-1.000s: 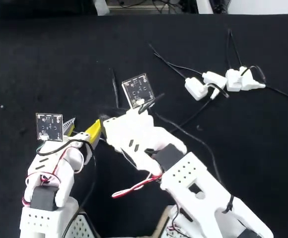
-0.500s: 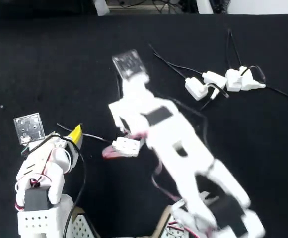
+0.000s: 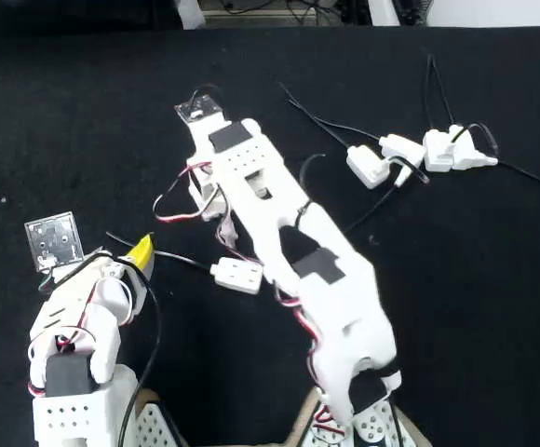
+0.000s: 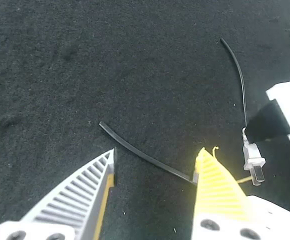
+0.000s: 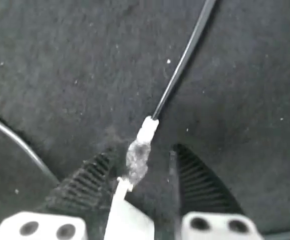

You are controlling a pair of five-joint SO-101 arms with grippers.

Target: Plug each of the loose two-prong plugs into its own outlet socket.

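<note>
My right arm stretches far up the black table, and its gripper [image 3: 198, 107] is near the back left. In the right wrist view this gripper [image 5: 145, 152] is part open around a small white plug [image 5: 136, 160], whose black cable [image 5: 182, 60] runs away over the cloth. A white outlet socket [image 3: 237, 275] lies beside the right arm. My left gripper [image 3: 140, 250] hovers above the table at the front left. In the left wrist view it [image 4: 155, 160] stands open over a thin black cable [image 4: 145, 156]. A white two-prong plug [image 4: 252, 165] lies off to one side of it.
A cluster of white plugs and sockets [image 3: 419, 154] with black cables lies at the back right. Red and white wires [image 3: 172, 200] hang from the right arm. A small square board [image 3: 56, 240] sits on the left arm's wrist.
The right arm swung away from the left gripper and stretched toward the back left. The white socket now lies bare on the table. The left arm drew back slightly to the left.
</note>
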